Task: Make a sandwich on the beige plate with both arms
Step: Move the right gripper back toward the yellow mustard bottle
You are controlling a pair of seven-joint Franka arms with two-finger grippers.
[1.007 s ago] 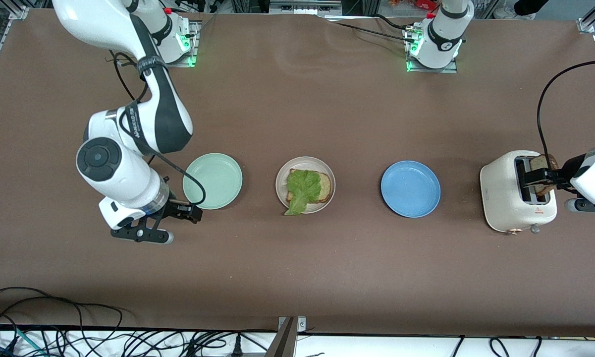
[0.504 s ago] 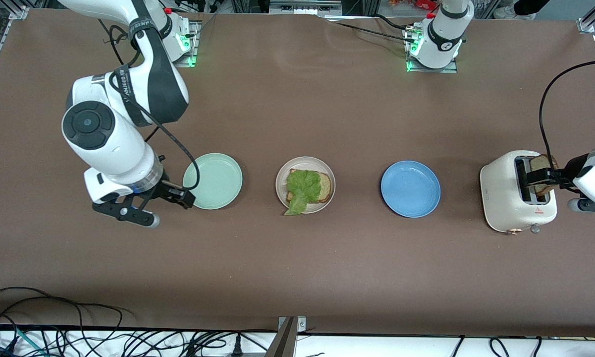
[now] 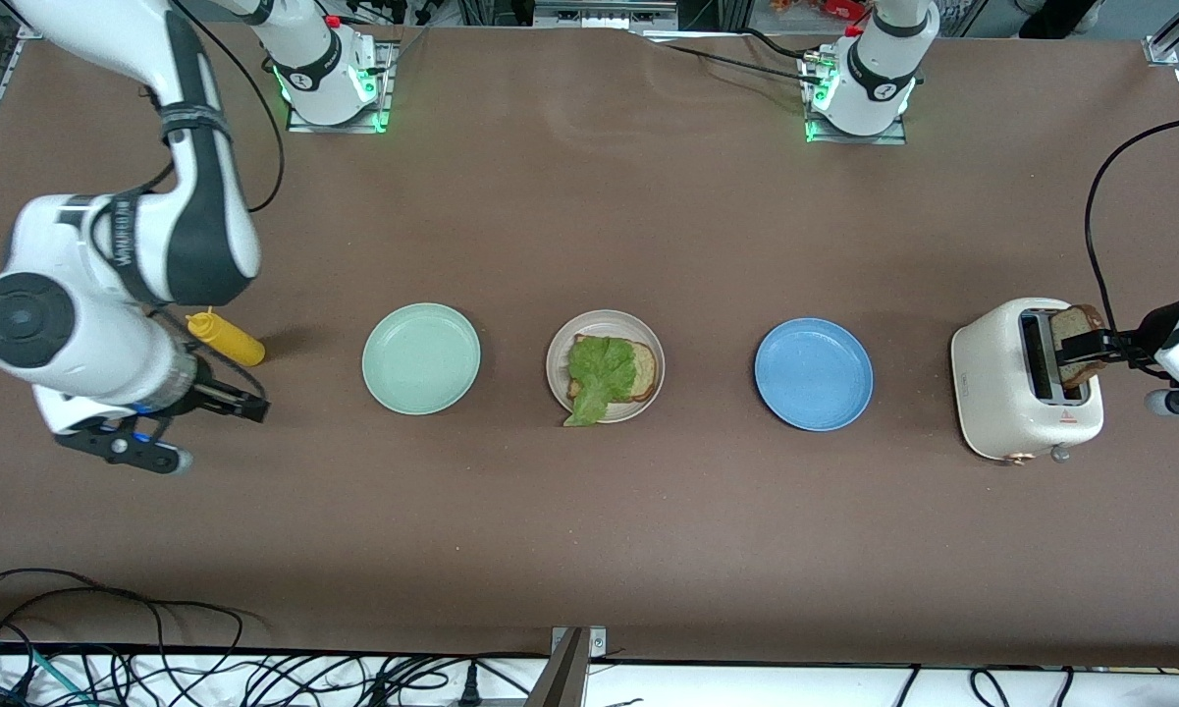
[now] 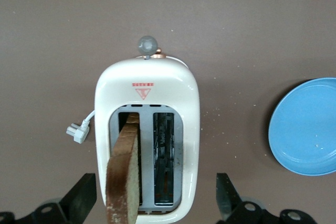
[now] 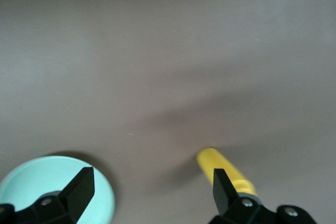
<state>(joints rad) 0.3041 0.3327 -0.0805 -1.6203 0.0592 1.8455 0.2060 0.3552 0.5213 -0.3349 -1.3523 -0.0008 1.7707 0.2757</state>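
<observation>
The sandwich (image 3: 609,376) is not complete yet; on the beige plate (image 3: 562,346), which stands between the mint-green plate (image 3: 421,358) and the blue plate (image 3: 813,373), there is one bread slice with the lettuce leaf (image 3: 597,378) on it, the leaf hanging over the rim nearest the front camera. The second slice (image 4: 124,174) stands in a slot of the white toaster (image 3: 991,378) at the left arm's end of the table; the left gripper (image 4: 156,198) is over the toaster with its fingers wide apart on either side of the slice — probably not touching it, though the front view is not clear here.

Compared with a second ago, the right gripper (image 5: 152,190) has pulled away from the mint-green plate toward the right arm's end of the table; it is wide open and empty, and a yellow bottle (image 3: 224,338) is now uncovered beside it. The left gripper has hardly moved; so the top slice is the remaining step, and it belongs to the left arm.
</observation>
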